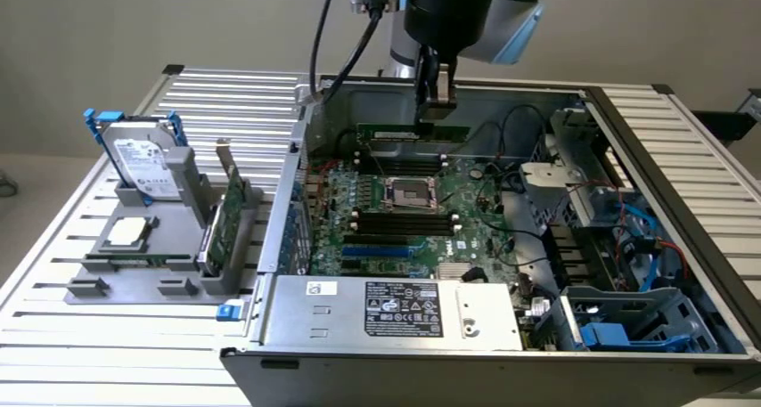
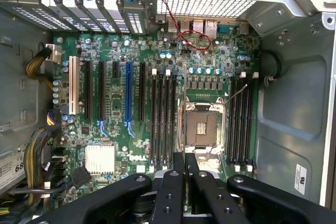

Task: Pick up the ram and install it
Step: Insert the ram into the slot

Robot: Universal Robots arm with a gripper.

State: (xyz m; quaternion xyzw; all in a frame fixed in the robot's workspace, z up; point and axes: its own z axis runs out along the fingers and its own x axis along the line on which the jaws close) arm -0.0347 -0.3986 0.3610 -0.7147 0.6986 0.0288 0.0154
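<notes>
The black gripper (image 1: 436,115) is clamped on the long, thin green ram stick (image 1: 405,133), held level above the green motherboard (image 1: 476,202) inside the open grey metal computer case (image 1: 476,376) (a grey plastic rack (image 1: 143,273) beside it holds a silver hard drive (image 1: 143,162)).

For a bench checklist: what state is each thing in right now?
gripper: shut on the ram
ram: held level above the motherboard, not seated
memory slots: empty
processor socket: empty
computer case: open
hard drive: upright in the grey holder
</notes>
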